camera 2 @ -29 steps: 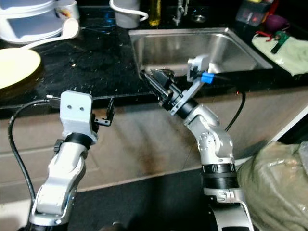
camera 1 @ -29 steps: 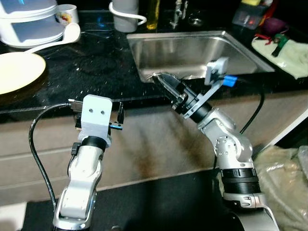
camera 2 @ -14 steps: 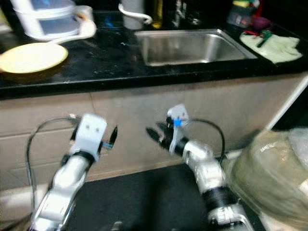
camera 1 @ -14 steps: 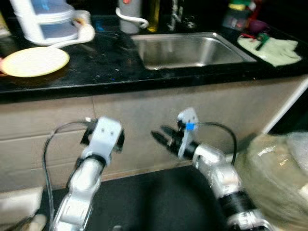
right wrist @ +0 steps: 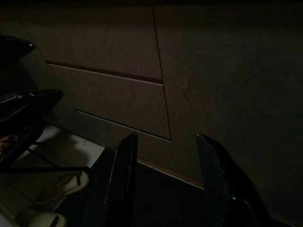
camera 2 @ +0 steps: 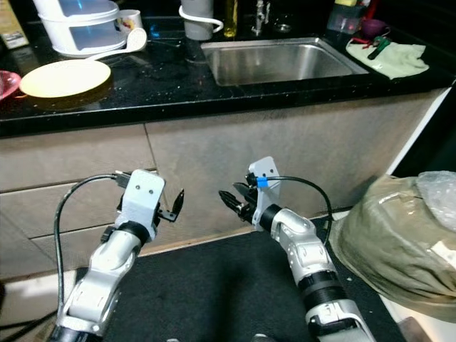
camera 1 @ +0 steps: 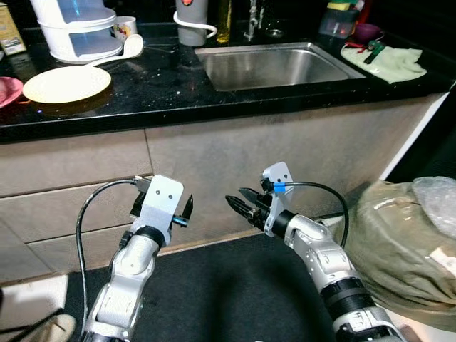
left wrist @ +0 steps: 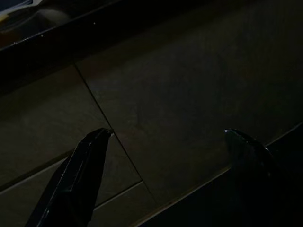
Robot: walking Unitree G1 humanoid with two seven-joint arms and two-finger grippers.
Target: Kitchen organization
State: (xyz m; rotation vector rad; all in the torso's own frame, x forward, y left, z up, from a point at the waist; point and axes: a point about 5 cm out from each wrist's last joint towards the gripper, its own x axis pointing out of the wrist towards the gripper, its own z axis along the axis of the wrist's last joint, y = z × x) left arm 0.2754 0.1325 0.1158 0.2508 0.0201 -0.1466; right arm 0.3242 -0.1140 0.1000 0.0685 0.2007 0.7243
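While both arms hang low before the cabinet [camera 1: 285, 149], my left gripper [camera 1: 187, 211] and right gripper [camera 1: 239, 201] gape, holding nothing.

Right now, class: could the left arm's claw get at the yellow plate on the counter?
Probably not. The left claw hangs open low before the cabinet front, well below the counter edge, while the yellow plate lies up on the black counter. The arm would have to rise first.

I see a green cloth [camera 1: 388, 63] on the black counter [camera 1: 164, 92] right of the sink [camera 1: 274, 64], and a bulging plastic bag [camera 1: 406, 235] on the floor.
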